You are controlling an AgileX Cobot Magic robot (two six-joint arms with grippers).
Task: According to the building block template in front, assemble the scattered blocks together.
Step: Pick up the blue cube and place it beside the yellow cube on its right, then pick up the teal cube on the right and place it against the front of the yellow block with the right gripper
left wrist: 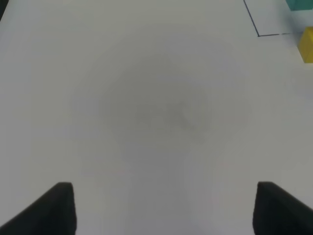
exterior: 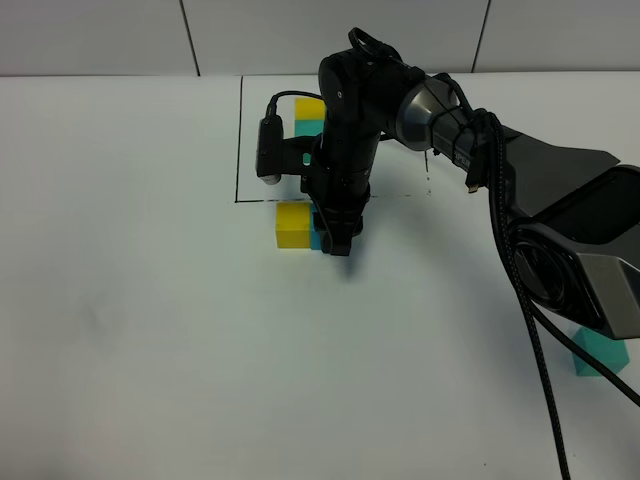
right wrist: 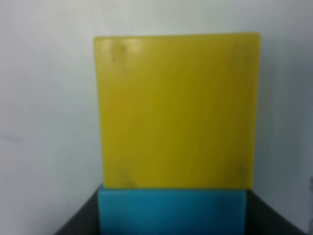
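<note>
Now right fingers (right wrist: 85, 221) clamp blue block (right wrist: 171, 213), touching yellow block (right wrist: 176, 110); left fingers (left wrist: 58, 208) spread apart (template (exterior: 309, 112) inside black frame (exterior: 238, 150)).

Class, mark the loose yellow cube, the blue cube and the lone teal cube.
loose yellow cube (exterior: 293, 216): exterior high view, top face.
blue cube (right wrist: 171, 211): right wrist view, near face.
lone teal cube (exterior: 600, 358): exterior high view, visible face.

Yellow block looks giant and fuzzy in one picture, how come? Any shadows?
Right wrist view: the yellow block fills the picture with soft edges, probably because the camera sits very close. Left wrist view: a faint grey shadow patch lies on the white table, and the left claw has dark, blurry tips. Exterior high view: sharp and evenly lit, with only faint shadows.
</note>
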